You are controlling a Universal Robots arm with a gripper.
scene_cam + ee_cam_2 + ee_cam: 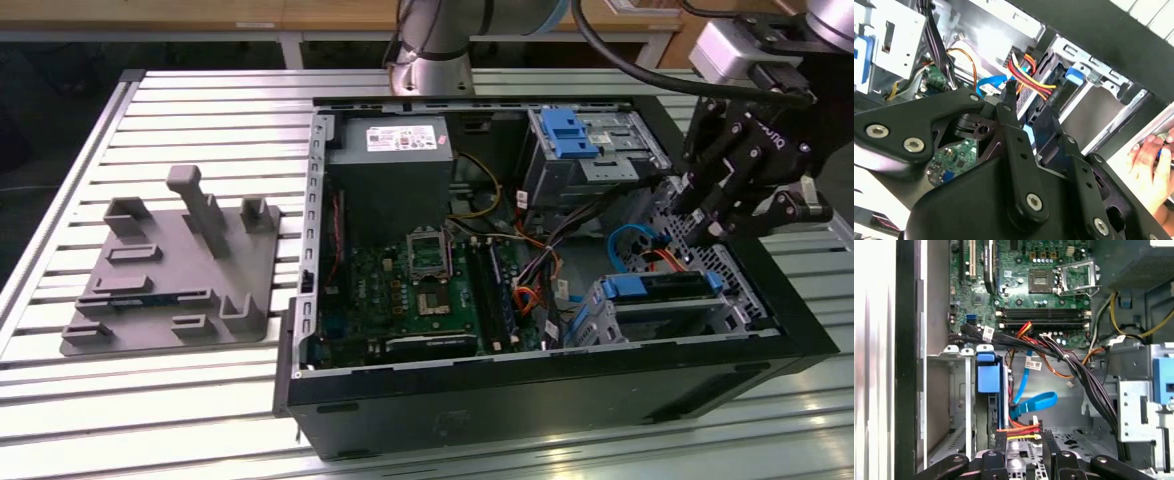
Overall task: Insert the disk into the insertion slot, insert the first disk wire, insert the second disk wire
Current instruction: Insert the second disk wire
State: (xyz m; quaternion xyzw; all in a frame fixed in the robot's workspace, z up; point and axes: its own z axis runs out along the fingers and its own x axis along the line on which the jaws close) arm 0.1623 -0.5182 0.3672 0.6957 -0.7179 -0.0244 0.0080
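We see the disk [663,287], a silver drive in a bright blue frame, standing on its edge inside the insertion slot [625,322]. The slot is the perforated silver cage in the computer case's near corner, on the exterior view's right. A flat blue data wire [1033,402] loops just beside the disk's end; we cannot tell whether it is plugged in. The red, yellow and black power wire [1021,429] is not held in the claw [1023,445].
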